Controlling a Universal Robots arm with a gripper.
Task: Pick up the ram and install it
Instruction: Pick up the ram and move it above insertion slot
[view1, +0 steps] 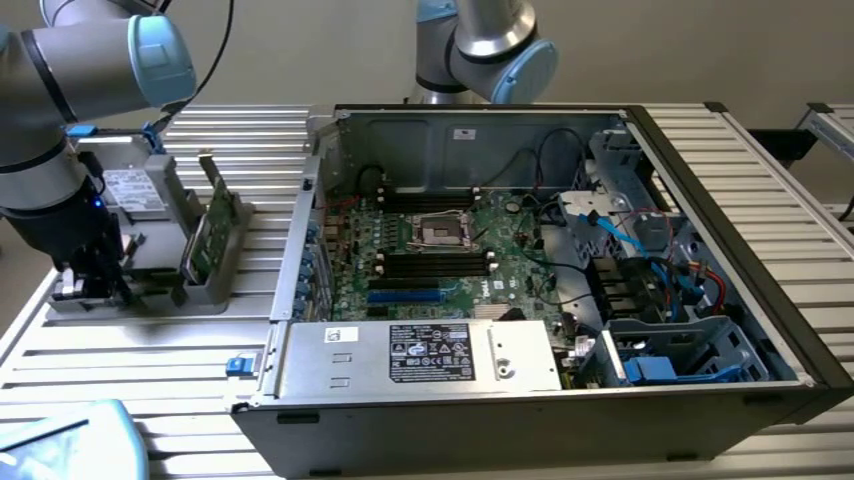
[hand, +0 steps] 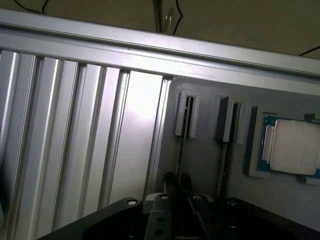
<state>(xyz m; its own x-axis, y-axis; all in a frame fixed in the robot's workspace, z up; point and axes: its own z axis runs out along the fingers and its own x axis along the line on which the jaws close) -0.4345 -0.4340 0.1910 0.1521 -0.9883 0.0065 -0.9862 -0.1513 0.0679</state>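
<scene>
Down at the exterior view's left, my claw (view1: 96, 285) hangs low over a grey holder (view1: 214, 285) that sits on the ribbed metal table (view1: 147, 350). My claw dips right into the end of that holder. Just beside my claw, toward the exterior view's right, a green card with a metal bracket (view1: 207, 225) stands on its edge in the same holder. Well apart from my claw, further to the exterior view's right, lies the open computer case (view1: 534, 430). Inside it I see the green motherboard (view1: 514, 225), with long black memory slots (view1: 427, 262) and a square processor socket (view1: 442, 231). A silver power supply box (view1: 420, 352) sits along one edge of the case, the edge nearest the camera.

From my wrist view, I look down past my own fingers (hand: 186, 182). My claw (hand: 178, 182) is pressed together on the ram (hand: 180, 150), pinching it. The ram is a thin dark stick, seen from its edge, and it stands in the grey holder (hand: 200, 160). It runs straight out from my claw into a small grey slot block (hand: 186, 115). Just beside my claw, a second thin stick (hand: 223, 165) stands in its own slot block (hand: 230, 120), and I am not touching it. Past that stick, further from my claw, the square silver processor chip (hand: 295, 147) lies flat in a pocket of the holder. On the other side of my claw, the ribbed metal table (hand: 75, 140) shines with long bright grooves.
</scene>
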